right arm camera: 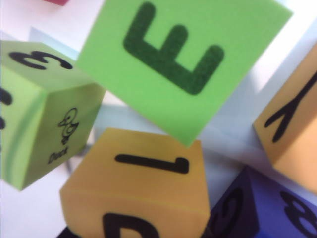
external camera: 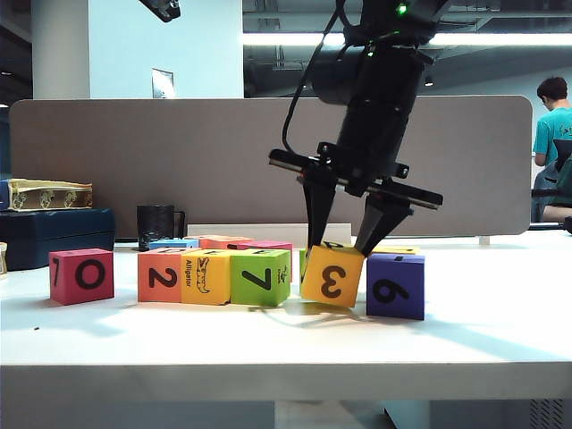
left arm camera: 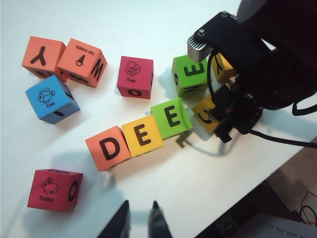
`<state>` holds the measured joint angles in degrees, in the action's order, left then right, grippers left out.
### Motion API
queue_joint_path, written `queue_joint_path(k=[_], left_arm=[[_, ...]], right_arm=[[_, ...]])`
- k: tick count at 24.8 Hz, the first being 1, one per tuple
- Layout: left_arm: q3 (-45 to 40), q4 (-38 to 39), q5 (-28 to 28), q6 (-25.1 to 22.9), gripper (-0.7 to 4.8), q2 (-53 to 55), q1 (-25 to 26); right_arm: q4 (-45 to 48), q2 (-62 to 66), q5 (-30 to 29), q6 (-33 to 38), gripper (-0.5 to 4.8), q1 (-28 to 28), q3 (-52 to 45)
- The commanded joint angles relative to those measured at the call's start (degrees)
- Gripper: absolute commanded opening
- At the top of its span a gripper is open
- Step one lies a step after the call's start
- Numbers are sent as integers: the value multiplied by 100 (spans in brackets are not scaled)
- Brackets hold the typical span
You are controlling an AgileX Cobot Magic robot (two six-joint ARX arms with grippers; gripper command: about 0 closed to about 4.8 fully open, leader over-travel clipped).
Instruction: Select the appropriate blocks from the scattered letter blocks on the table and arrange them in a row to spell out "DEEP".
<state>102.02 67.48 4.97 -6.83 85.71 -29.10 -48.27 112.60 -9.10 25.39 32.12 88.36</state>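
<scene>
On the broad white counter (external camera: 500, 322), three matte foam cubes touch in a row: the orange cube (external camera: 160, 275) showing 2, the yellow cube (external camera: 205, 277) with the Alligator drawing, and the lime green cube (external camera: 260, 277) showing 7. From above their tops read D, E, E.

The right gripper (external camera: 340, 243) points down at 3 o'clock from the green cube, its black fingers (external camera: 317, 214) pinching the yellow-orange cube (external camera: 332, 276) showing 3, which is tilted and stands between the green cube and the purple cube (external camera: 395, 286) showing 6.

A pink cube (external camera: 81, 275) showing 0 sits well apart at 9 o'clock of the row.

The left gripper (left arm camera: 140, 214) hangs above the counter's near edge, fingers nearly pressed together, holding nothing.
</scene>
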Motion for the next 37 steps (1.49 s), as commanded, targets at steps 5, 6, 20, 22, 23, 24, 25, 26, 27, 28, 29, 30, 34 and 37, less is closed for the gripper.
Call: queue_joint_path(k=[5,6,20,22,23,24,25,26,27,28,29,30,34,37], left_arm=[[15,24,22,2,48,-33,-4],[15,24,22,2,48,-33,-4],[15,66,24,2,48,-33,-7],[15,66,24,2,48,-33,-7],[15,66,24,2,48,-33,-7],[15,66,24,2,48,-33,-7],[15,66,24,2,48,-33,-7],[15,66,24,2,48,-33,-7],[15,66,24,2,48,-33,-7],[15,66,24,2,48,-33,-7],[15,66,24,2,48,-33,-7],[15,66,24,2,48,-33,-7],[15,68,24,2,48,-33,-7],[15,66,24,0,48,-33,-7]], right_arm=[[337,4,2,-13,151,9,11],[356,4,2,-13,170,9,11],[396,-2,0,-15,348,7,13],[398,-2,-2,-15,348,7,15],[396,-2,-4,-15,348,7,15],[398,-2,-9,-13,348,7,17],[402,-4,-24,-15,348,7,22],[400,-4,-24,-15,348,7,31],[396,-4,-22,-15,348,4,50],[385,-7,-22,-15,348,0,76],[350,-9,-20,-15,348,-2,120],[306,-9,-20,-31,348,-11,192],[107,-9,20,-133,348,-57,555],[-223,-17,31,-420,347,-131,944]])
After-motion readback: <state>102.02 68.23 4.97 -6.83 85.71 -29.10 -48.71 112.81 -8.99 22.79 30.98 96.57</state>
